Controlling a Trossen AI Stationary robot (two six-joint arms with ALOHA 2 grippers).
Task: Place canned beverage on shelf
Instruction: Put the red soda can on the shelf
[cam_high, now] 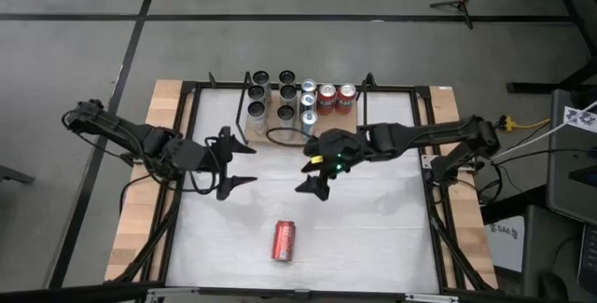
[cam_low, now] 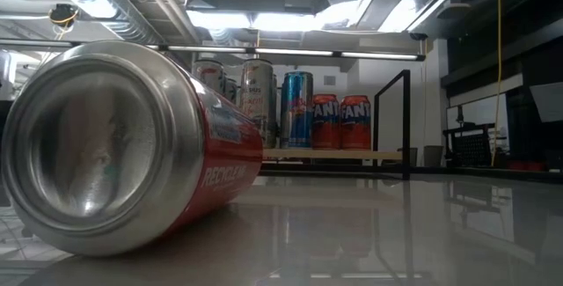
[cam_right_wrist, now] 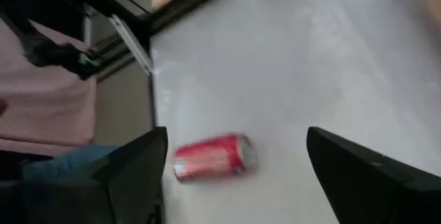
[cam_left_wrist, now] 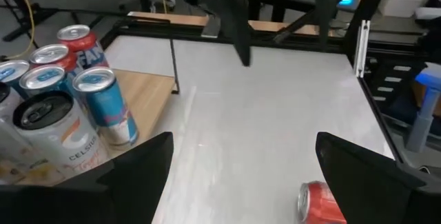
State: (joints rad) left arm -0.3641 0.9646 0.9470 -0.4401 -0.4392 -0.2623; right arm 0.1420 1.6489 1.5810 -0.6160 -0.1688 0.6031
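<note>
A red can lies on its side on the white table, near the front edge; the low view shows its silver end close up. The shelf, a light-wood board, stands at the table's far middle with several upright cans on it. My left gripper hovers open over the table's left half, in front of the shelf. My right gripper hovers open right of centre, above and beyond the red can. Neither touches anything.
Black frame rails run along the table's sides and far edge. A black upright rod marks the shelf's end. A dark cable loop sticks out from my right gripper. Open white tabletop surrounds the lying can.
</note>
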